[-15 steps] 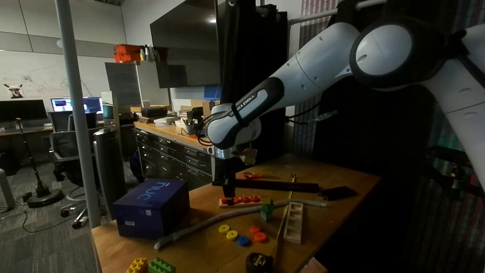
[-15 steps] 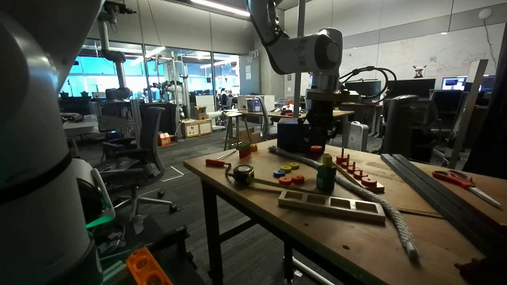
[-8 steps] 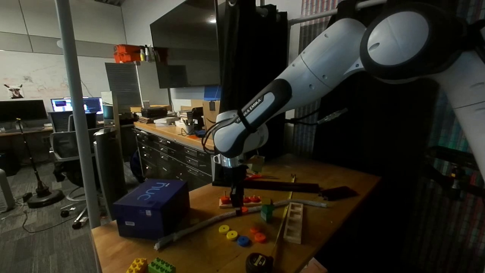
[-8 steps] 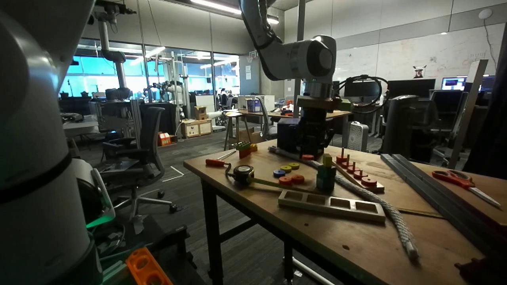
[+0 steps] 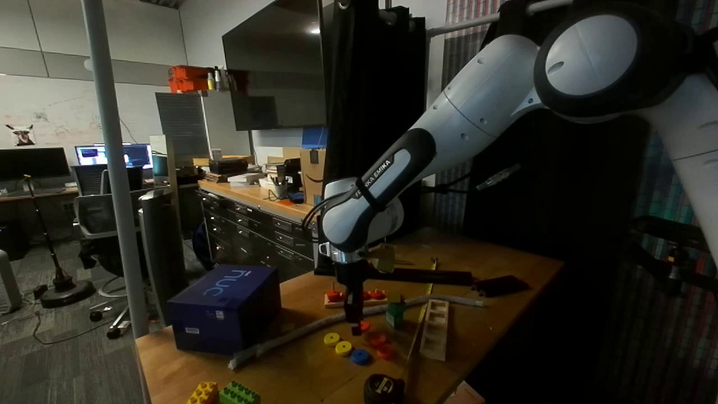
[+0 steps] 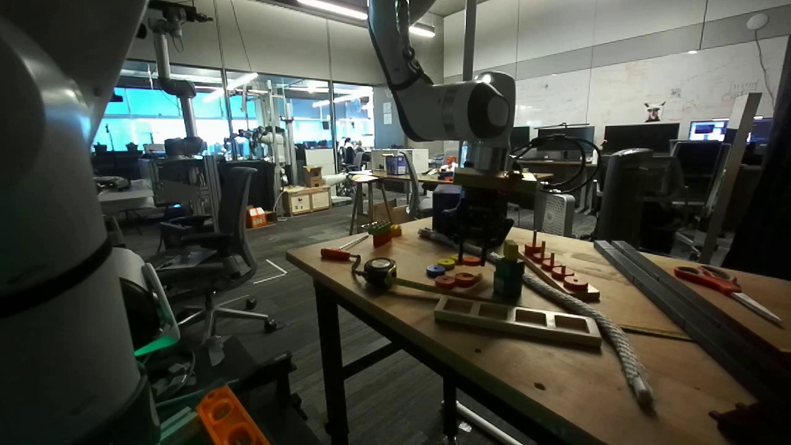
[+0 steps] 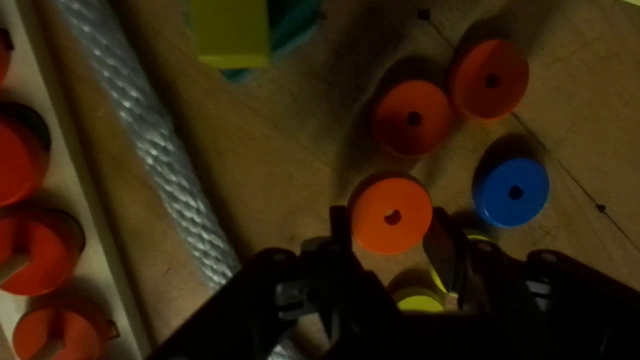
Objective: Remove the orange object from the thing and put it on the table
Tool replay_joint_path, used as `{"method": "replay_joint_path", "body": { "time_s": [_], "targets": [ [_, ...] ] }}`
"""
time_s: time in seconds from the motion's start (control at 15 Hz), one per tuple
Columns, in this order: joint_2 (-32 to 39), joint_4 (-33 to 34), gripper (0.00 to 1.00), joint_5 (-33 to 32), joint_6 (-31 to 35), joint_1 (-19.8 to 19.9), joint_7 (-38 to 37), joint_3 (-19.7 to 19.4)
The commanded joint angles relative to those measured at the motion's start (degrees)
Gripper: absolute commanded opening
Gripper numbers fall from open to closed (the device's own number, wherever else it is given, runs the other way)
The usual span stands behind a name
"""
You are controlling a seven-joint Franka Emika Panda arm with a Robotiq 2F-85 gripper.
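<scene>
Orange disc point(image 7: 382, 237): between the tips of my claw point(image 7: 391, 216), near the blue disc point(image 7: 515, 207).
Claw: clenched on that orange piece; I can't tell whether it touches the surface point(image 6: 587, 383).
Peg base point(image 7: 65, 170): I see it across the rope point(image 7: 162, 155), bearing red discs point(image 7: 20, 165).

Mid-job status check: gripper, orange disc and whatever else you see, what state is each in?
Gripper, pointing down, closed around the orange disc
Orange disc, off the peg base; whether touching the table, can't tell
Peg base, flat, red discs on it
Blue box, closed
Tape measure, drawn out
Scissors, flat, look closed
Green stack, upright, yellow block on top
Rope, laid in a curve
</scene>
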State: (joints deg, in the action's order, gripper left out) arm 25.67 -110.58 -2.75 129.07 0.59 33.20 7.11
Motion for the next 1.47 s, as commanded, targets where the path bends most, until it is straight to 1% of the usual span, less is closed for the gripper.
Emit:
{"method": "replay_joint_path", "body": {
  "time_s": [0.0, 0.2, 0.27, 0.33, 0.4, 0.47, 0.53, 0.6, 0.8, 0.87, 1.07, 1.27, 1.4],
  "targets": [
    [-0.9, -2.2, 0.23, 1.4, 3.0, 0.8, 0.7, 1.1],
    [-0.7, -2.7, 0.23, 1.5, 3.5, 0.9, 0.6, 1.2],
    [-0.7, -2.9, 0.29, 1.6, 3.6, 1.0, 0.8, 1.3],
    [-0.7, -3.0, 0.24, 1.6, 3.7, 1.0, 0.8, 1.3],
    [-0.7, -3.1, 0.31, 1.7, 3.8, 1.0, 0.8, 1.3],
    [-0.6, -3.2, 0.67, 1.8, 3.7, 1.1, 0.7, 1.3],
    [-0.5, -3.2, 0.68, 1.9, 3.6, 1.1, 0.8, 1.4],
    [-0.5, -3.3, 0.74, 2.1, 3.6, 1.2, 0.8, 1.4],
    [-0.5, -3.4, 0.96, 2.4, 3.3, 1.1, 0.7, 1.4],
    [-0.7, -3.3, 1.00, 2.4, 3.0, 0.9, 0.4, 1.4],
    [-3.3, -3.0, 1.00, 1.9, 0.9, -0.3, -2.9, 1.4],
    [-8.7, -4.2, 1.00, 1.6, -0.4, -1.9, -9.5, 1.4],
    [-13.7, -5.6, 1.00, 1.0, -1.1, -3.3, -14.9, 1.0]
  ]
}}
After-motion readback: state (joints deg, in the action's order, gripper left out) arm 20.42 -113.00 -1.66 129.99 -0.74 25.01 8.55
